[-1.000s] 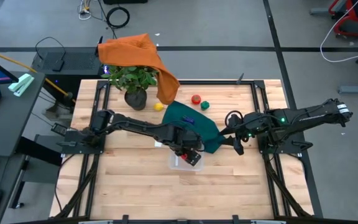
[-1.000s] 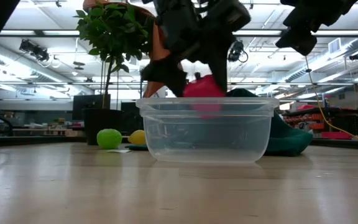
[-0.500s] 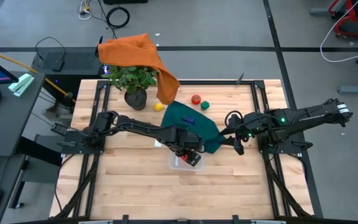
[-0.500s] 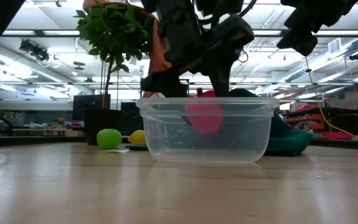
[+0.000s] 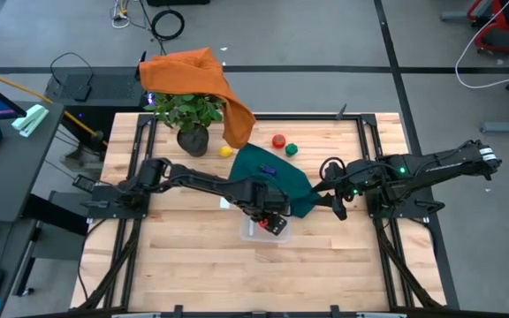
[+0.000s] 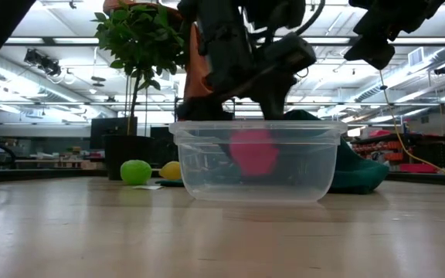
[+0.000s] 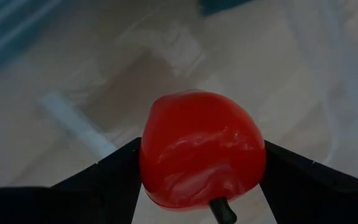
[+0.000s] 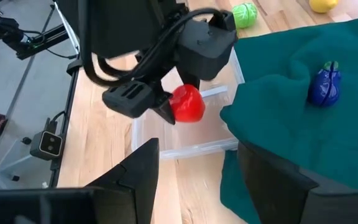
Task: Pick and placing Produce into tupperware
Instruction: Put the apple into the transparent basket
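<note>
left pincer [image 8: 178,111] clamped on red fruit [image 7: 201,157] | inside tupperware [image 6: 257,161] | right pincer apart

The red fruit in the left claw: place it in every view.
High view: red fruit partly visible in the left claw.
Low view: red fruit seen through the tupperware wall.
Left wrist view: centre, between the fingers.
Right wrist view, above the tupperware.
Shared landmark: the tupperware.

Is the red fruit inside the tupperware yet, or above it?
Inside: the red fruit hangs below the tupperware rim, off its floor, held by the left hand.
</note>
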`<state>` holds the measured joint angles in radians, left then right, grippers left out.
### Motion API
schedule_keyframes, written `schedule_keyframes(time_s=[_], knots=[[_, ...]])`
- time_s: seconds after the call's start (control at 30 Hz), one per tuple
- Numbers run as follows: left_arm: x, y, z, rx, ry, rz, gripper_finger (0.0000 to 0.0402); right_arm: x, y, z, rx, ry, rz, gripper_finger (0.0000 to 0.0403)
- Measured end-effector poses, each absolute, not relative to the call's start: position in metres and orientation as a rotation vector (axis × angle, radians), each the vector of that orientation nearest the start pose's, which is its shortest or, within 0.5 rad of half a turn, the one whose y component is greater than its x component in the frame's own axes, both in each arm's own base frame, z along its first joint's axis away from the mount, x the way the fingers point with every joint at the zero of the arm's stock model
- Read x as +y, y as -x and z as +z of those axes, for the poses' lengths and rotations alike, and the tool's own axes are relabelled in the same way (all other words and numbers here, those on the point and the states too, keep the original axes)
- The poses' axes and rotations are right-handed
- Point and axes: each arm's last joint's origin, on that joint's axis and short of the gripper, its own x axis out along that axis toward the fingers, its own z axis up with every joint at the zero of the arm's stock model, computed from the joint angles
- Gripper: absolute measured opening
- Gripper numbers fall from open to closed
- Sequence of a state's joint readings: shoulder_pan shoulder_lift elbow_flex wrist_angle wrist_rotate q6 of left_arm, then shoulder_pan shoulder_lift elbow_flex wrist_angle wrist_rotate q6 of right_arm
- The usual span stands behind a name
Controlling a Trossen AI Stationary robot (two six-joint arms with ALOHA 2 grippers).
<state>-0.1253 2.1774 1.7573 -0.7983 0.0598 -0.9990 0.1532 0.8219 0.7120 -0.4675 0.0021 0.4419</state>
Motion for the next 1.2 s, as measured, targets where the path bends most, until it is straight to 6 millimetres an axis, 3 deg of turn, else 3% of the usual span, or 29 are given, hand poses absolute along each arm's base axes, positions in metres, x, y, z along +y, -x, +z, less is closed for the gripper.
schedule_keyframes(time_s=[1.2], knots=[[-0.0598, -0.4512, 0.1778, 1.190, 0.788, 0.424, 0.0293, 0.0261, -0.1694, 0.2769, 0.598, -0.384, 0.016, 0.0181]])
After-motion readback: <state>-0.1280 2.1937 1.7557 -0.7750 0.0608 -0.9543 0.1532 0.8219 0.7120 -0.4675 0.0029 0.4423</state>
